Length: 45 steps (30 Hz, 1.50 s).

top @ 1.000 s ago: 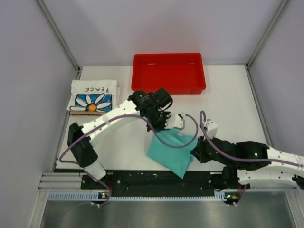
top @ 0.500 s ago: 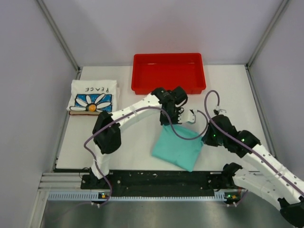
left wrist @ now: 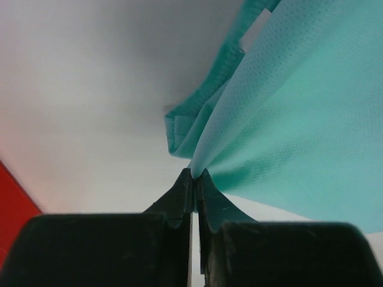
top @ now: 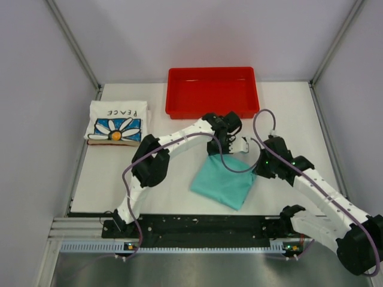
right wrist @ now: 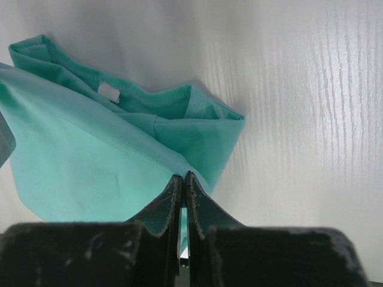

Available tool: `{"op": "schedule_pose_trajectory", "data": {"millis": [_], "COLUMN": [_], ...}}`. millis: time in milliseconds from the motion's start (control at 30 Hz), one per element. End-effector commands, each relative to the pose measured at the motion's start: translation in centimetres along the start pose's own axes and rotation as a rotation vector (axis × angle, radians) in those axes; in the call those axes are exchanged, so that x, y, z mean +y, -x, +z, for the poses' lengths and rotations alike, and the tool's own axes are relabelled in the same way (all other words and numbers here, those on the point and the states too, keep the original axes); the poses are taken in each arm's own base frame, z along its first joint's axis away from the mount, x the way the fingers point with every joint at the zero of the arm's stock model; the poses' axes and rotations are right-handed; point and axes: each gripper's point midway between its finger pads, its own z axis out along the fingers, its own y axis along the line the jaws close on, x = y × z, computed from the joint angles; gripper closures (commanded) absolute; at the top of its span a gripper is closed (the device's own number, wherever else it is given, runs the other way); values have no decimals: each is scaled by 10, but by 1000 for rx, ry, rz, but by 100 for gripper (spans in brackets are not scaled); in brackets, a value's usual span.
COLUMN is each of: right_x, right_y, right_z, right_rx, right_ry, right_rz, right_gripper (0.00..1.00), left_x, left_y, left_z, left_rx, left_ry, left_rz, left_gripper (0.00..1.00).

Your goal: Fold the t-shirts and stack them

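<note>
Pinching an edge of the teal t-shirt (left wrist: 299, 119), the left pincer (left wrist: 194, 174) is clamped on the cloth. So is the right pincer (right wrist: 182, 177), at a neighbouring corner. The shirt spreads on the bench (top: 287, 113) nearward of both, and the folded daisy t-shirt (top: 118, 122) lies well off to the left pincer's left.

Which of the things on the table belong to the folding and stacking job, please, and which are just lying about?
Part of the job:
- teal t-shirt, pinched by the left end effector and the right end effector
- daisy-print t-shirt, folded, far left

Just lying about:
- red tray, at the far edge
</note>
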Motion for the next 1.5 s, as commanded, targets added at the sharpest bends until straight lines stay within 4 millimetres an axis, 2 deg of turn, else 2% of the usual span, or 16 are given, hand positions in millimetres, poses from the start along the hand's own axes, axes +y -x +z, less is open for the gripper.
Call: {"op": "schedule_pose_trajectory", "data": {"millis": [0,200,267,333,467,567,633,700,767,800,900,1000,1133,1233,1367,1467], "right_x": [-4,-24,-31,-45,-67,-68,-58,-40,-12,1,41,68,89,79,44,18], "right_y": [19,25,28,30,46,76,89,91,78,69,19,-33,-64,-85,-121,-131], "right_z": [8,25,31,39,44,27,9,-10,-25,-29,-31,-20,-9,4,21,28], "right_rx": [-63,-63,-57,-30,-30,-102,-137,-157,-150,-128,9,136,198,240,333,329], "right_ry": [-7,-79,-116,-163,-182,-214,-195,-140,-53,3,189,294,413,424,327,226], "right_rz": [15,55,73,108,174,60,-1,-47,-80,-76,-60,-50,0,58,115,159], "right_gripper": [100,100,91,87,77,74,72,73,73,79,100,100,100,100,100,100], "left_x": [25,33,39,53,91,108,104,80,47,31,-15,-52,-80,-99,-115,-117], "left_y": [7,9,13,19,33,39,39,33,30,25,14,7,2,-2,-10,-18], "left_z": [1,15,16,13,-16,-48,-69,-82,-86,-81,-73,-64,-43,-23,-1,13], "left_rx": [-2,1,-15,-45,-148,-222,-262,-287,-333,-339,-367,-386,-396,-369,-327,-281], "left_ry": [98,123,150,203,338,405,392,317,202,151,3,-137,-256,-358,-446,-447], "left_rz": [-14,-33,-47,-70,-144,-185,-202,-209,-217,-228,-271,-302,-332,-364,-394,-407], "left_gripper": [95,82,78,73,55,51,51,54,60,65,78,79,82,85,87,87]}}
